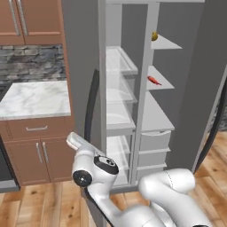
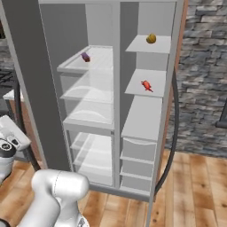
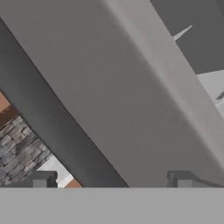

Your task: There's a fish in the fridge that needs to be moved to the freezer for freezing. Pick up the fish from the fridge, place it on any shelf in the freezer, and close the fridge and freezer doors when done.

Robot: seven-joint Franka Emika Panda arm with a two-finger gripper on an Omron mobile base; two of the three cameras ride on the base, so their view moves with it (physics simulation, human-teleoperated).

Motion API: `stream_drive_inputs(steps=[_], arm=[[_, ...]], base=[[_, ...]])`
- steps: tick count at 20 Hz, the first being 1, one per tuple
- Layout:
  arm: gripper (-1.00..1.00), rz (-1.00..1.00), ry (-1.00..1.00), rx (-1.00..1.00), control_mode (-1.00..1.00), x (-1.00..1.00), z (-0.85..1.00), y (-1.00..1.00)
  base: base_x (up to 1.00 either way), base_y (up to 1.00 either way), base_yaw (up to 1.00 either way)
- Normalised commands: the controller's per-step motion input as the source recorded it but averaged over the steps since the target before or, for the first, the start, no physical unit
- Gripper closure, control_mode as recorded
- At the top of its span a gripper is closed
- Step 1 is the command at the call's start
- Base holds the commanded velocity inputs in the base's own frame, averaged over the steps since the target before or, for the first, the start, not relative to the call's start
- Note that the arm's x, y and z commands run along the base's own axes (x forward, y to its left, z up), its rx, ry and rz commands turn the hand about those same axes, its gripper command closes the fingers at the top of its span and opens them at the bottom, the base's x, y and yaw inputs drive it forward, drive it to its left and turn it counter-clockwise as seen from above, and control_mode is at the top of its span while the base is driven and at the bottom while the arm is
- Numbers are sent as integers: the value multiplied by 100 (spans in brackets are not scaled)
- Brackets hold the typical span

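Fish (image 2: 146, 85) on solid shelf (image 2: 153, 84); purple cylinder (image 2: 85, 56) on glass shelf (image 2: 91, 62).

grey door (image 3: 118, 87), dark handle (image 3: 52, 127), gripper (image 3: 111, 180) wide

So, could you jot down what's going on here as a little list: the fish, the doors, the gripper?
fish: lying on a middle shelf of the freezer
yellow ball: freezer's top shelf
purple cylinder: top glass shelf of the fridge
fridge door, freezer door: both open
gripper: open, empty, facing the fridge door near its dark handle
left to do: close both doors
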Motion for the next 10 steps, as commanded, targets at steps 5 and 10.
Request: stream_drive_inputs(steps=[5,10], arm=[[-100,-46,17,0,-100,34,0,-97],[-100,-34,8,0,-100,72,-2,-93]], base=[[0,0,0],[0,0,0]])
